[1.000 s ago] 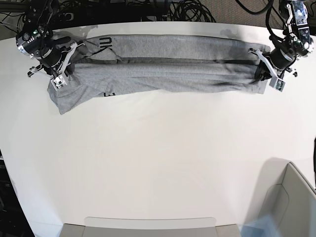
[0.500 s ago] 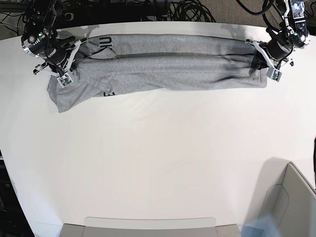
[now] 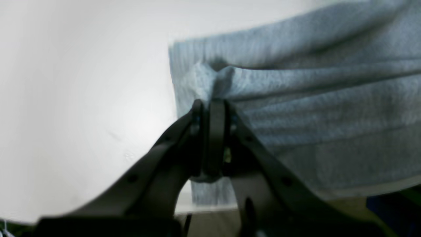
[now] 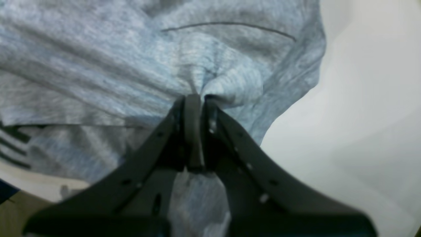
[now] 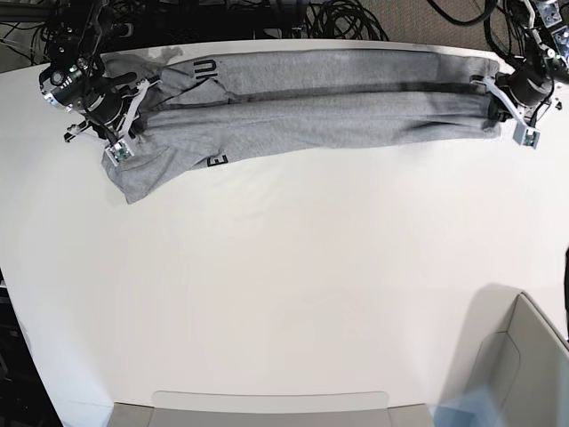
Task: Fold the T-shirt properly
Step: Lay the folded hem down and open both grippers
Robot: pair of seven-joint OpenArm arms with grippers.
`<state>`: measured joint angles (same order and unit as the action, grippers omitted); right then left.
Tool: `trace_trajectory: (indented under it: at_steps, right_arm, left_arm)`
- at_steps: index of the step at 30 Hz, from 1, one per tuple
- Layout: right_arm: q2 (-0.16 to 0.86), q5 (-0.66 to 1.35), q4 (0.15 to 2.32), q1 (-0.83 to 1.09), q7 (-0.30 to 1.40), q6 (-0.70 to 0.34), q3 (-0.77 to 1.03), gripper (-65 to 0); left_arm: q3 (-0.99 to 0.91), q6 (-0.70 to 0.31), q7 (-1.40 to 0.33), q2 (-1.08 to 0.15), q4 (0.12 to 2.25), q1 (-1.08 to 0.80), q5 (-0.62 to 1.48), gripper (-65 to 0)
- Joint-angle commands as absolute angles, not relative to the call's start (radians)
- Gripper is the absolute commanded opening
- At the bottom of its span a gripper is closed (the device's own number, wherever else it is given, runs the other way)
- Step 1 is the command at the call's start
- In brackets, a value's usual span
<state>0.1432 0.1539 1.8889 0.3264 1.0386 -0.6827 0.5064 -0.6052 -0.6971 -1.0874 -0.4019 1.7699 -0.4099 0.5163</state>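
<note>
The heather-grey T-shirt [image 5: 302,120] lies stretched in a long folded band along the table's far edge, with black lettering [image 5: 206,69] showing near its left end. One sleeve end [image 5: 142,178] sags toward the front at the left. My right gripper [image 4: 194,98] is shut on a bunched pinch of the T-shirt [image 4: 210,59]; in the base view it [image 5: 129,129] is at the band's left end. My left gripper [image 3: 212,105] is shut on a fold near the T-shirt's [image 3: 312,98] hem corner; in the base view it [image 5: 496,102] holds the right end.
The white table [image 5: 284,267] spreads out in front of the shirt. Black cables [image 5: 342,18] lie behind the far edge. A grey bin [image 5: 524,356] stands at the front right, and a pale tray edge [image 5: 267,400] runs along the front.
The left gripper has carried the shirt to the right and toward the far edge; the right one has hardly moved. The band is pulled straighter, and more lettering shows.
</note>
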Motion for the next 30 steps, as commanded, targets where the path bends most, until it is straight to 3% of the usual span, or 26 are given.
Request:
trace_trajectory:
  at_steps: [1, 4, 18, 30]
  right_arm:
    - [0.16, 0.127, 1.894, 0.312, 1.043, -0.698, 0.513, -65.0]
    - [0.16, 0.125, 1.893, 0.308, 1.043, -0.698, 0.487, -65.0]
    - [0.162, 0.125, 1.893, 0.294, 1.043, -0.698, 0.43, -65.0]
    - [0.163, 0.125, 1.893, 0.294, 1.043, -0.698, 0.429, -65.0]
  left_arm:
    - [-0.615, -0.688, -1.089, -0.426, 1.794, -0.409, 0.503, -36.1]
    - [-0.613, -0.688, -1.092, -0.426, 1.797, -0.41, 0.501, -32.7]
    - [-0.536, -0.684, -1.156, -0.427, 1.793, -0.415, 0.501, -35.0]
    - [-0.529, -0.677, -1.17, -0.423, 1.791, -0.415, 0.499, -32.0]
